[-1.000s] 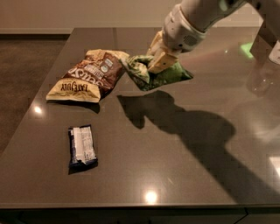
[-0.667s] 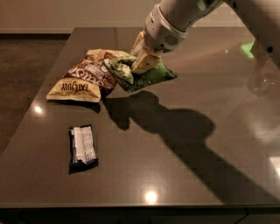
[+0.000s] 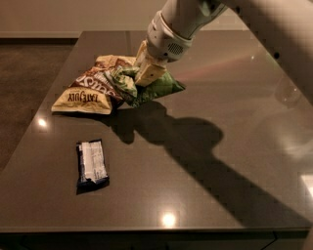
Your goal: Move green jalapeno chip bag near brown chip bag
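A: Starting at the front edge: it shows just above frame bottom. Dark glossy top, lamp glare spot point(image 3: 168, 219) on it.

B: Wrapper?

A: Dark blue-and-white wrapper point(image 3: 92, 165) lies flat, front-left, well apart from both bags. Print too small to read.

B: Next back?

A: Big shadow point(image 3: 195, 146) of the arm runs across mid table from front-right up to the bags.

B: Task items?

A: Green jalapeno chip bag point(image 3: 159, 89) is past mid table, left of centre, crumpled. Its left part laps over the brown chip bag point(image 3: 85, 95), so they're touching. Brown one lies flat, tan end twd front-left, lettering upside down and hard to read. Its right side is hidden behind green bag + gripper.

B: Gripper?

A: Gripper point(image 3: 146, 73) is right on top of the green bag, fingers point(image 3: 152, 73) opening at its upper crumple, tips partly buried in foil. Can't tell if the bag's underside rests on the table or is lifted.

B: Arm, bkgd?

A: White arm point(image 3: 181, 19) comes down from top right, cut by frame top. A blurred link fills the top-right corner and blocks the table's far-right part. Faint round shape point(image 3: 288, 90) by right edge, can't make out. Dark floor point(image 3: 24, 73) at left, pale wall point(image 3: 73, 14) at back.
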{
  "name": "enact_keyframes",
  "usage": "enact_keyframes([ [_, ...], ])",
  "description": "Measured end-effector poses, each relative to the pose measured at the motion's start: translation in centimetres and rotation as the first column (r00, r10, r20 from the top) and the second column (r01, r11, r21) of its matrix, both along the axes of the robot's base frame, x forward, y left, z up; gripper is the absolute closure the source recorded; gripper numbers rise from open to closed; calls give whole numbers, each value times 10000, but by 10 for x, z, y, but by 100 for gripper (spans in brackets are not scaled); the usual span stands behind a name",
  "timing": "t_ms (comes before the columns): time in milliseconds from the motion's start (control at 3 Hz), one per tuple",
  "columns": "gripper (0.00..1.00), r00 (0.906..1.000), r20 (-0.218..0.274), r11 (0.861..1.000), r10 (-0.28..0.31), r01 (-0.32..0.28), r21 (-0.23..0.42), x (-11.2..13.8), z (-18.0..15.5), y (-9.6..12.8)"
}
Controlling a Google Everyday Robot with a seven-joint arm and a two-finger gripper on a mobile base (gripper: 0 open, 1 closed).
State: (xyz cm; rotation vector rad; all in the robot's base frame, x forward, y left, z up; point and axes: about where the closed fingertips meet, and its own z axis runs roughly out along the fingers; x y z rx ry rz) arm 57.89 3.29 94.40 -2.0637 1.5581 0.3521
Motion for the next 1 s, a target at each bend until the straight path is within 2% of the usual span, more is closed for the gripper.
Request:
enact_keyframes([
  [667,12,10000,-11,10000,45,-45,6,0,-2,3],
  [1000,0,10000,-16,10000,64,-64,8,0,-2,5],
])
